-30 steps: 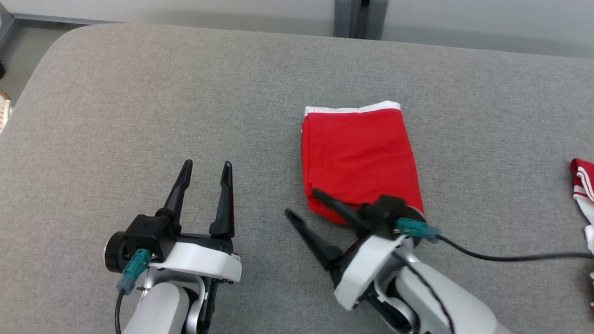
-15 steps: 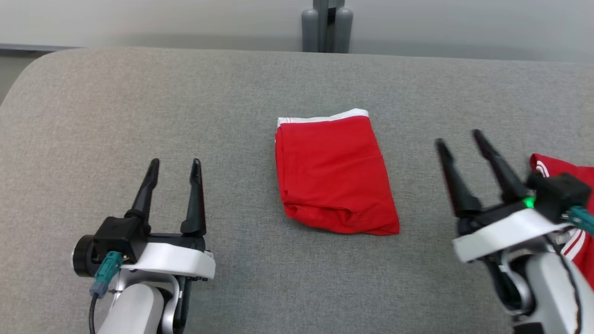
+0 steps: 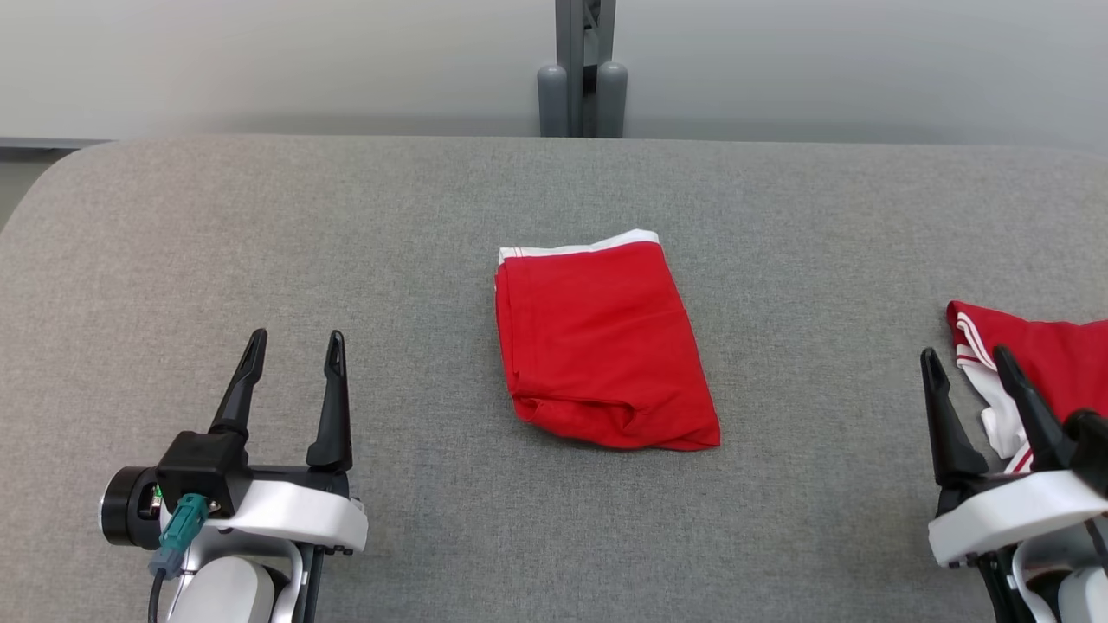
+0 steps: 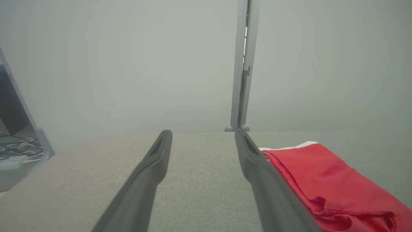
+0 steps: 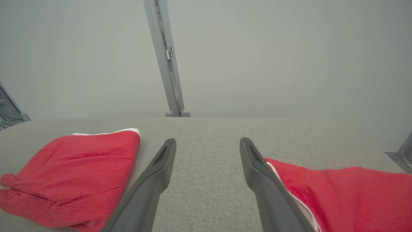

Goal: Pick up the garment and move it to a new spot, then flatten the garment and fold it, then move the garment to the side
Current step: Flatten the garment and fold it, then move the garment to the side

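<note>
The folded red garment lies flat in the middle of the grey table. The left gripper sits low, well to the garment's left, with its fingers spread apart, empty and pointing away from the robot. The right gripper sits well to the garment's right, also spread wide and empty, with its outer finger at the edge of another red cloth.

One grey table, two red garments, a folded garment centre, a rumpled garment right, two grippers, left gripper, right gripper, one post far.
</note>
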Available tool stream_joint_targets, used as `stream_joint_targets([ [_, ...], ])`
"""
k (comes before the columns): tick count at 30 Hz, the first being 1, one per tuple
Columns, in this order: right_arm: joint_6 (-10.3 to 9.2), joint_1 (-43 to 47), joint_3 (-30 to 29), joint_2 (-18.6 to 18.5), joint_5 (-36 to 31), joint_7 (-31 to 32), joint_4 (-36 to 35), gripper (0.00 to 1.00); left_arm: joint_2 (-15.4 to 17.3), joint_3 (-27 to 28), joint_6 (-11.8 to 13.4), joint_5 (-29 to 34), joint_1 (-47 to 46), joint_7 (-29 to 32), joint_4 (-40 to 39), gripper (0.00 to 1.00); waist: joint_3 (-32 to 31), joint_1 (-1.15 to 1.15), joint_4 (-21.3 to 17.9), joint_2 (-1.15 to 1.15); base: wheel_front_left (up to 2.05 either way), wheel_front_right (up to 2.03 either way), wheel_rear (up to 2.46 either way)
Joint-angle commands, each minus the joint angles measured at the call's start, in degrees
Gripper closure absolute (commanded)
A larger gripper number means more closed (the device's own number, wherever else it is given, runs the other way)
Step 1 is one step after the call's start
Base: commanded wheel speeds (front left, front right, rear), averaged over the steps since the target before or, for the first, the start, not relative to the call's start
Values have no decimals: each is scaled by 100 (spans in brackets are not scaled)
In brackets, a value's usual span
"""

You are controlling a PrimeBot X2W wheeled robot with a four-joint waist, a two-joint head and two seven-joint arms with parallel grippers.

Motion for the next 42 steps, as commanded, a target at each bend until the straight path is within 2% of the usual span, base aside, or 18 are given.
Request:
stream_joint_targets([
  [1, 2, 155, -48, 38, -58, 52, -72, 0, 49, 31, -45, 19, 55, -27, 25, 0, -61, 0, -12, 0, 0, 0, 0],
  [12, 2, 359, -148, 124, -109, 183, -227, 0, 44, 16, -62, 19, 42, -27, 135, 0, -114, 0, 57, 0, 0, 0, 0],
  [18, 2, 283, -199, 113, -84, 307, -101, 0, -10, -17, -92, -6, -53, -27, 144, 0, -85, 0, 365, 0, 0, 0, 0],
  [25, 2, -208, 86, 24, 20, 327, 662, 0, -201, -124, -138, 56, -171, -27, 59, 0, 124, 0, 993, 0, 0, 0, 0],
  [32, 2, -792, 499, -18, 179, 283, 1764, 0, -395, -254, -258, 105, -329, -22, 79, 0, 323, 0, 1421, 0, 0, 0, 0],
  [37, 2, -1101, 871, 9, 339, 244, 2481, 0, -510, -259, -305, 136, -403, -22, 105, 0, 413, 0, 1529, 0, 0, 0, 0],
  [42, 3, -1254, 1348, 62, 470, 263, 2999, 0, -543, -183, -323, 164, -367, -22, 92, 0, 443, 0, 1476, 0, 0, 0, 0],
])
